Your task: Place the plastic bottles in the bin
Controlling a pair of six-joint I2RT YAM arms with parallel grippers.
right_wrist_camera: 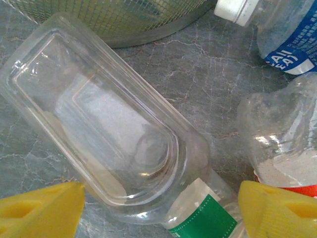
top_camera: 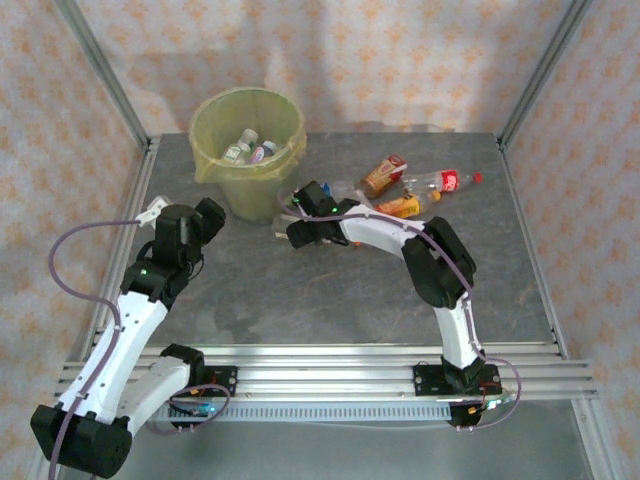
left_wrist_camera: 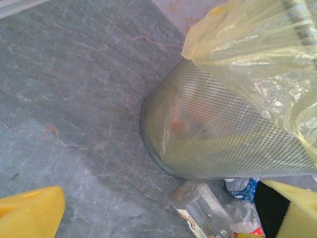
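The bin (top_camera: 212, 165), a mesh bucket lined with a yellow-green bag, stands at the back left with a few plastic bottles (top_camera: 249, 148) inside. My right gripper (top_camera: 292, 218) is low beside its base. In the right wrist view it (right_wrist_camera: 161, 208) stands open astride a clear bottle with a green label (right_wrist_camera: 114, 124) lying on the table, its yellow pads (right_wrist_camera: 42, 210) apart from the bottle's sides. A blue-labelled bottle (right_wrist_camera: 285, 34) and a crumpled red-labelled one (right_wrist_camera: 282, 139) lie close by. My left gripper (left_wrist_camera: 163, 215) is open and empty, left of the bin's mesh wall (left_wrist_camera: 223, 134).
Three more bottles lie at the back right: a brown one (top_camera: 383, 175), a clear one with a red label (top_camera: 445, 182) and an orange one (top_camera: 400, 207). Metal frame posts and patterned walls border the grey table (top_camera: 300, 300).
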